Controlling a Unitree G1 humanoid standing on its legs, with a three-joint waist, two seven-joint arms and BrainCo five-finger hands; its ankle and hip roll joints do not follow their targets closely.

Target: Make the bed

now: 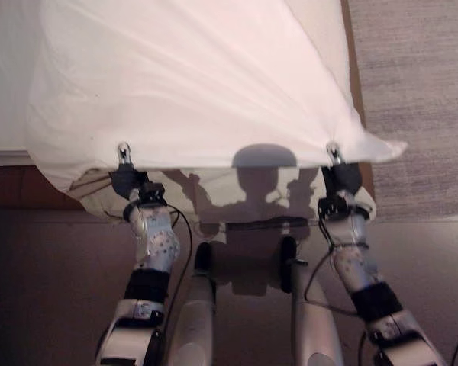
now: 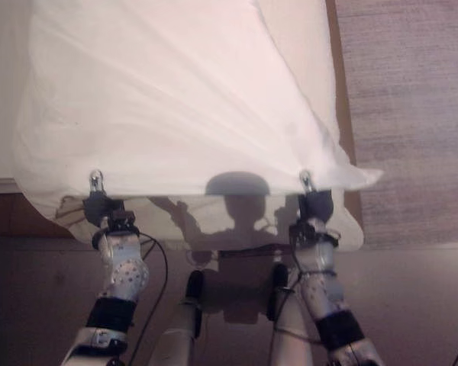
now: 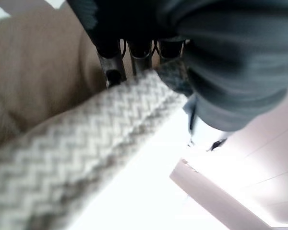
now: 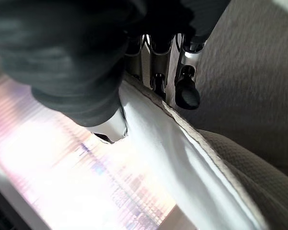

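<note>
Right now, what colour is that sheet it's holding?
White sheet, clearest in the left eye view.

No legible text, label or number anywhere

White blanket (image 1: 191, 84) — spread over bed (image 1: 4, 91), creased, near edge lifted, right corner overhanging bed side.

Both arms reach forward side by side, left hand (image 1: 124, 164) and right hand (image 1: 337, 164) each with fingers pinched closed
</note>
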